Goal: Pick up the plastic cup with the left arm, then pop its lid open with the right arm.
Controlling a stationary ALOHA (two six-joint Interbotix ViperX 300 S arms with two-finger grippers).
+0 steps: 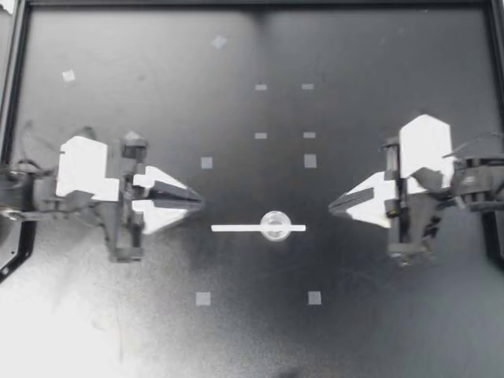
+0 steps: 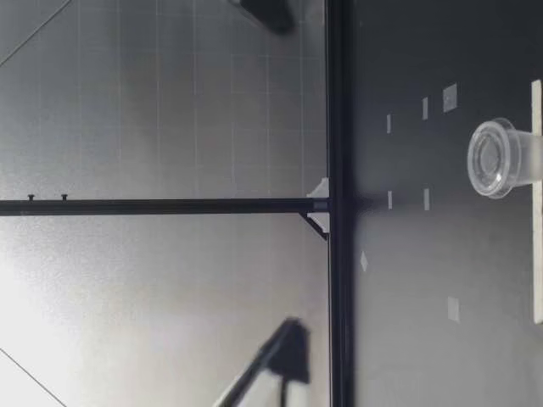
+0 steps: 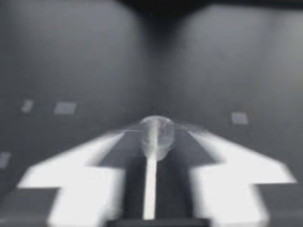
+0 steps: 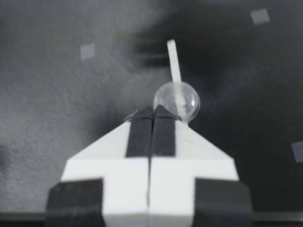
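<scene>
A small clear cup stands on the right half of a thin white strip that lies flat on the black table. My left gripper hovers beyond the strip's left end, open, holding nothing. In the left wrist view the strip shows through the gap of the left gripper, with the cup straight ahead. My right gripper is to the right of the strip, shut and empty. Its joined tips point at the cup just ahead. The low view shows the cup upright on the strip.
Small grey tape squares dot the table around the cup, among them one nearer the front. A raised black rim borders the table. Bare black surface lies between each gripper and the strip.
</scene>
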